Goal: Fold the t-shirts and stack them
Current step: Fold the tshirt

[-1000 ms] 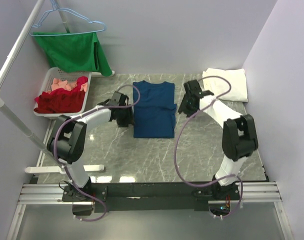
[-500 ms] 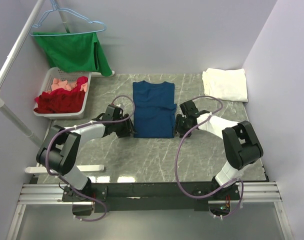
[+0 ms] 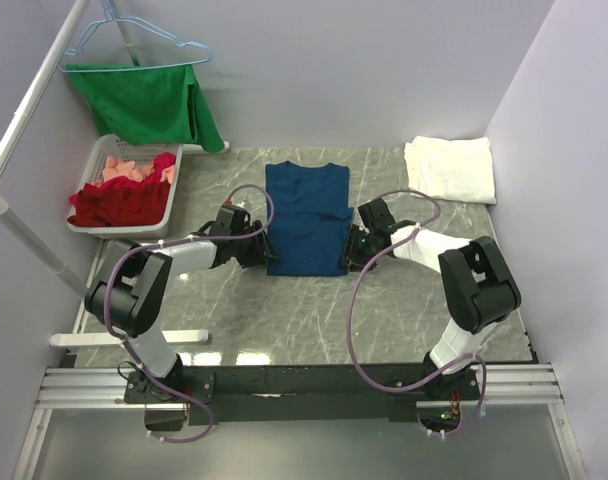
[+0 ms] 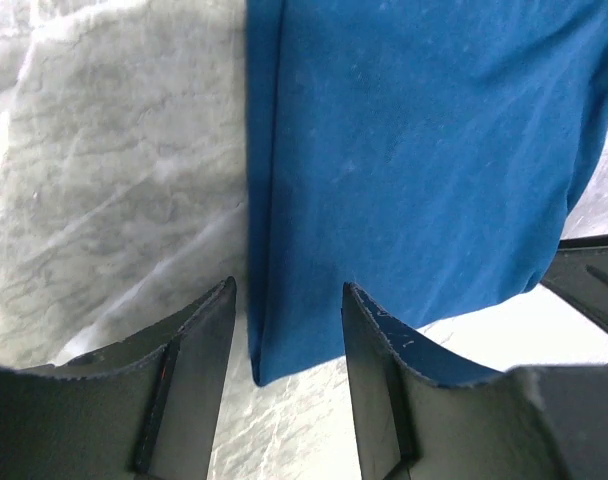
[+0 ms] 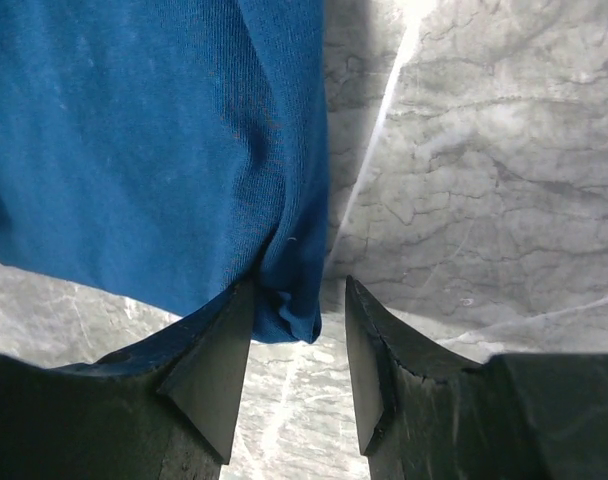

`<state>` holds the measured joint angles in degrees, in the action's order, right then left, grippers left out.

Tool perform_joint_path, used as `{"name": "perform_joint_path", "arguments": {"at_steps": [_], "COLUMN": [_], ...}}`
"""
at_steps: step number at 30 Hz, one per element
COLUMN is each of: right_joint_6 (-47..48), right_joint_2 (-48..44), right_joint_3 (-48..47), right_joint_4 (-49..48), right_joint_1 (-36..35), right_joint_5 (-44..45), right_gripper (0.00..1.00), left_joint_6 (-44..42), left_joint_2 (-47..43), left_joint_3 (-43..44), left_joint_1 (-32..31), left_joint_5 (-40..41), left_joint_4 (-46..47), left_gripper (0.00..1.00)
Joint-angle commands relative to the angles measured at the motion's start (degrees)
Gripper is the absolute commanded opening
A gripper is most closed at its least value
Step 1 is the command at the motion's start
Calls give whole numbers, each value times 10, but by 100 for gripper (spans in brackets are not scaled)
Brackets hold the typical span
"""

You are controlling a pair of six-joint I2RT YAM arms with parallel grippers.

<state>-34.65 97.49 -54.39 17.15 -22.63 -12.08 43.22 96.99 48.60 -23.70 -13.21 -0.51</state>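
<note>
At the near end of the scene, the near hem of the navy blue t-shirt (image 3: pixel 306 215) is flanked by both arms. The left pincer (image 3: pixel 256 252) is set at the shirt's near-left corner and the right pincer (image 3: pixel 352 247) at its near-right corner, so each arm is as close to its own corner as the other is.

In the left wrist view the left pincer (image 4: pixel 289 295) is seen spread, and the corner of the navy blue t-shirt (image 4: pixel 424 150) lies in the gap between its fingers (image 4: pixel 199 330). In the right wrist view the right pincer (image 5: pixel 299 288) is likewise spread, with the other corner of the shirt (image 5: pixel 134 130) bunched between its fingers (image 5: pixel 219 360). Nothing is pinched yet.

The shirt is laid flat on the marble worktop (image 3: pixel 314 310) as a narrow rectangle. Its long axis runs near to far, and the collar (image 3: pixel 306 168) is at the far end. From each pincer the bulk of the cloth therefore lies farther off and inward. The next fold is judged to call for both corners to be gripped together and carried along that axis towards the collar.

Far right on the worktop, well apart from the arms, the white t-shirt (image 3: pixel 450 168) is lying folded.
</note>
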Motion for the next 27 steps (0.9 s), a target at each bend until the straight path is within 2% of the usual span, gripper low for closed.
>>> {"name": "perform_joint_path", "arguments": {"at_steps": [1, 13, 27], "right_joint_6": [-6, -6, 4], "right_joint_2": [-13, -102, -45], "right_joint_3": [9, 41, 24], "right_joint_4": [-18, 14, -6], "right_joint_1": [1, -2, -11], "right_joint_5": [-15, 35, 7], "right_gripper": [48, 45, 45], "left_joint_6": [1, 0, 1], "left_joint_2": [19, 34, 34], "left_joint_3": [12, 2, -3], "left_joint_1": [-3, -11, -20], "left_joint_5": [-1, 7, 7], "left_joint_4": [7, -11, -15], "left_gripper": [52, 51, 52]}}
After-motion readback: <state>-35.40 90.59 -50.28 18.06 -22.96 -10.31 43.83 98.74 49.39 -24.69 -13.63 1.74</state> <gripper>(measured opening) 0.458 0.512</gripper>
